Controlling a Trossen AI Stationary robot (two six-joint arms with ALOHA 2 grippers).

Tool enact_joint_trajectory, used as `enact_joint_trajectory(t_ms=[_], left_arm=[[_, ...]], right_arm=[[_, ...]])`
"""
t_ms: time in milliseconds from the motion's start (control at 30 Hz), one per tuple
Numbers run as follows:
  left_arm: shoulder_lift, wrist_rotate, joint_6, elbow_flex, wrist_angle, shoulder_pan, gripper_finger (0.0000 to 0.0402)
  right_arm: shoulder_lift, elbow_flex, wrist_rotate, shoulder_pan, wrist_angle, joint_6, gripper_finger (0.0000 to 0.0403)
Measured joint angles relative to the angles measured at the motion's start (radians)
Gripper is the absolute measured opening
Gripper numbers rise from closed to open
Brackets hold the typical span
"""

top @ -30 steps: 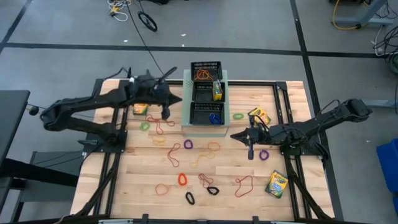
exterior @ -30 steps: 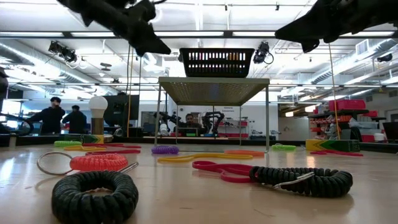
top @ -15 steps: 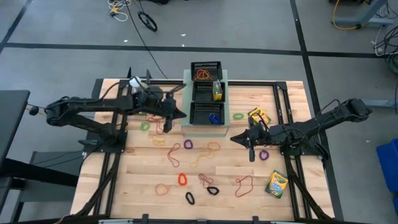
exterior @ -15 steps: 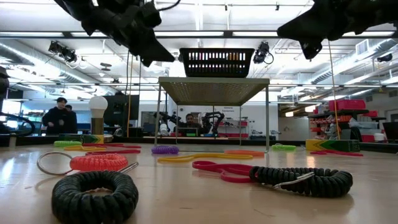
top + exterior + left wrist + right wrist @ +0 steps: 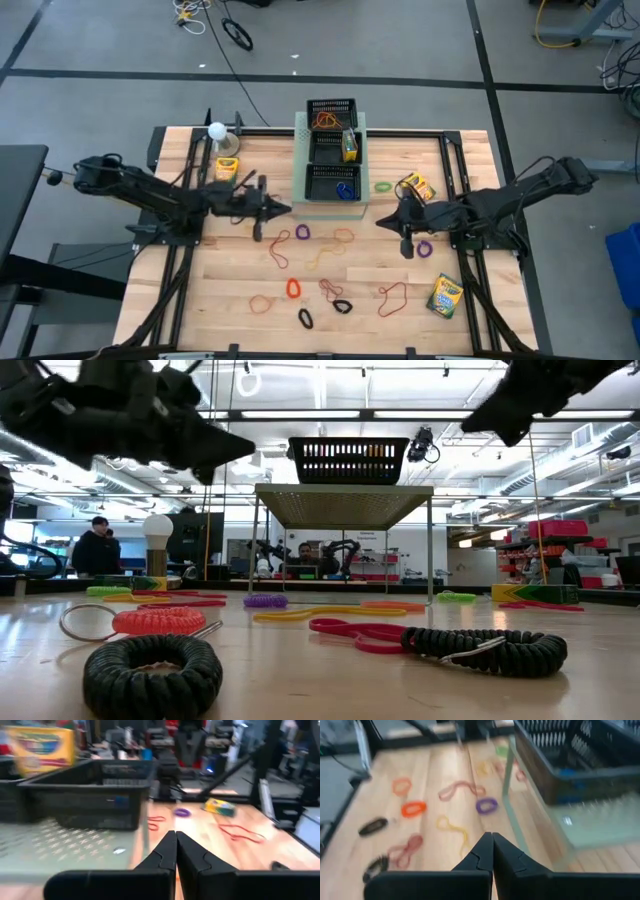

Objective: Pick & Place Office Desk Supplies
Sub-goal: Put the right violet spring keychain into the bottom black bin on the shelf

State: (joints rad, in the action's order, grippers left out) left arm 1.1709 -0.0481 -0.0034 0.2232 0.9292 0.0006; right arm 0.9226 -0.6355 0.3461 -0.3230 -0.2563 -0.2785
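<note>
The left claw (image 5: 262, 208) hangs above the counter (image 5: 220, 290) with its two fingers pressed together and nothing between them, as the left wrist view shows (image 5: 175, 851). Just ahead of its tip sits the pale-green perforated box (image 5: 300, 208), which carries three black mesh trays: the near tray (image 5: 333, 182) holds a blue band, and the far tray (image 5: 331, 115) holds orange bands. A crayon box (image 5: 350, 146) stands on edge in the middle tray. Behind this claw, toward the counter's far left corner, lie another crayon box (image 5: 226, 170) and the white ball on its stand (image 5: 217, 131).

The right claw (image 5: 405, 225) is also closed and empty, its fingers meeting in the right wrist view (image 5: 492, 851). It hovers off the box's right side. A purple band (image 5: 424, 248) lies just beside it, a third crayon box (image 5: 419, 187) and a green band (image 5: 383, 187) lie near it toward the far edge, and a fourth crayon box (image 5: 444, 296) rests well apart at the near right.

Between the two claws, loose bands scatter over the wood: a purple loop (image 5: 303, 232), a red loop (image 5: 278, 247), an orange coil (image 5: 293, 289) and black coils (image 5: 342, 306).
</note>
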Motion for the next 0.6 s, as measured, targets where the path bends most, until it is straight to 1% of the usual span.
enact_joint_trajectory(t_ms=[133,233,333,433,533,600], left_arm=[[0.000,-0.086,-0.001,-0.056,0.109,-0.018,0.0006],[0.000,-0.107,0.010,-0.062,0.121,-0.019,0.0007],[0.000,-0.111,0.038,-0.062,0.123,-0.019,0.0007],[0.000,-0.120,0.048,-0.061,0.139,-0.019,0.0007],[0.000,-0.120,0.045,-0.061,0.144,-0.019,0.0007],[0.000,-0.120,0.045,-0.061,0.142,-0.019,0.0007]], right_arm=[[0.030,-0.071,0.047,-0.031,-0.239,-0.114,0.0002],[0.095,-0.122,0.049,-0.069,-0.403,-0.241,0.0002],[0.175,-0.166,0.024,-0.125,-0.538,-0.372,0.0007],[0.243,-0.200,0.015,-0.185,-0.633,-0.567,0.0025],[0.286,-0.189,-0.044,-0.235,-0.667,-0.772,0.0054],[0.309,-0.170,-0.084,-0.265,-0.674,-0.876,0.0077]])
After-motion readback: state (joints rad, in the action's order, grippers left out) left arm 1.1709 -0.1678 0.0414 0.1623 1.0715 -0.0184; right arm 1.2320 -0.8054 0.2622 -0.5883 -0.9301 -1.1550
